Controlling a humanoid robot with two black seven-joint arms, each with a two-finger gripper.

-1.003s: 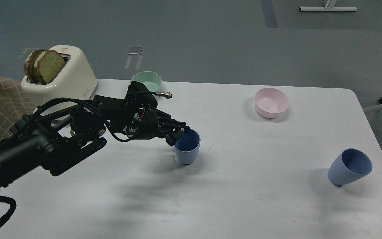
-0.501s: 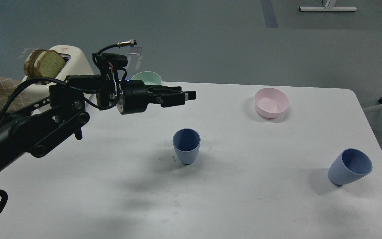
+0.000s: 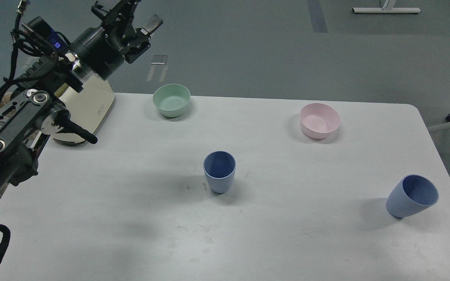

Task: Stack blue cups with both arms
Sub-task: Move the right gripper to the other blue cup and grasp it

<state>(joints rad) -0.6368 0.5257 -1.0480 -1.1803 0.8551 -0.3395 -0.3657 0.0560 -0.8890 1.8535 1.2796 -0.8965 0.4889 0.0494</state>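
Note:
One blue cup [image 3: 219,171] stands upright near the middle of the white table [image 3: 287,234], with nothing holding it. The second, slightly lighter blue cup [image 3: 411,196] stands near the table's right edge, its mouth leaning to the right. My left arm is raised high at the top left, and its gripper [image 3: 135,17] is above and beyond the table's back edge, far from both cups. Its fingers look spread and hold nothing. My right gripper is out of view.
A mint-green bowl [image 3: 171,100] sits at the back, left of centre. A pink bowl [image 3: 320,120] sits at the back right. A cream toaster [image 3: 92,105] stands at the back left corner, partly hidden by my left arm.
My left gripper was at the rim of the middle cup, then let go and rose. It has swung up and back to the top left. Both cups stay in place.

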